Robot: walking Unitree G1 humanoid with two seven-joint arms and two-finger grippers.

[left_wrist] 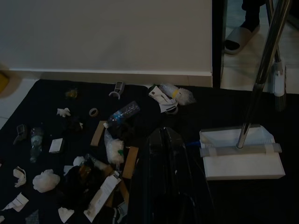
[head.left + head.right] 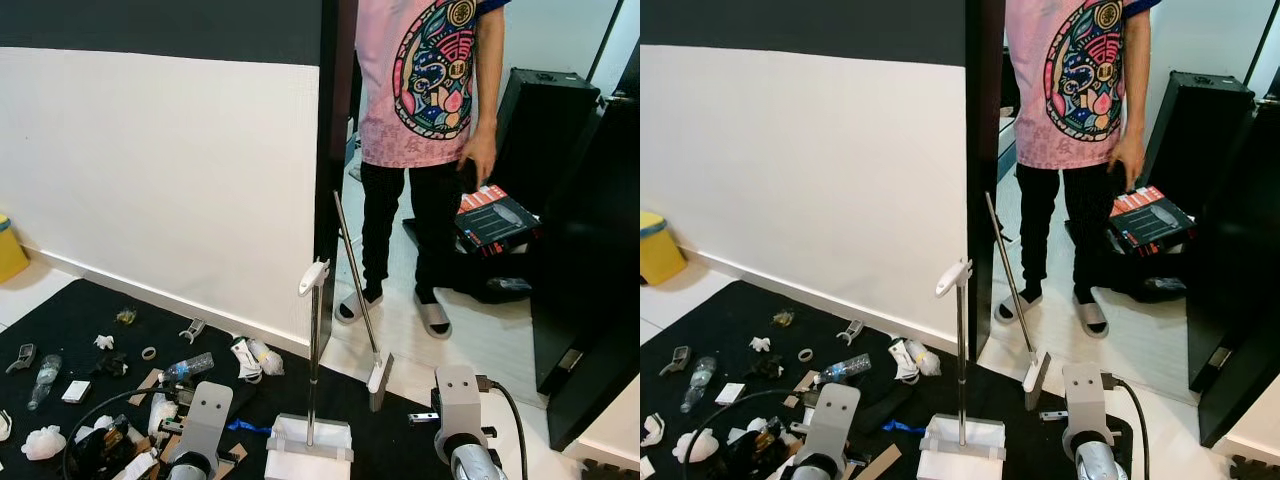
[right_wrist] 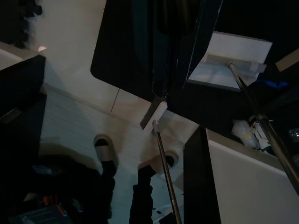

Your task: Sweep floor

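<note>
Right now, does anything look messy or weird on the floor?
Yes. Rubbish litters the black mat by the wall: a plastic bottle, crumpled tissues, cardboard bits. The broom leans against the door frame, unheld.

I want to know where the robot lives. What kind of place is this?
Probably a room in a home. A white dustpan stands on a black mat littered with trash, a broom stands at the mat's edge, and a person in slippers stands in the doorway.

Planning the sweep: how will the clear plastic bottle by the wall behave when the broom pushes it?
The bottle lies on its side on the black mat, so it will likely roll rather than slide. It looks empty and thin, so probably light and apt to skitter ahead of the broom.
</note>
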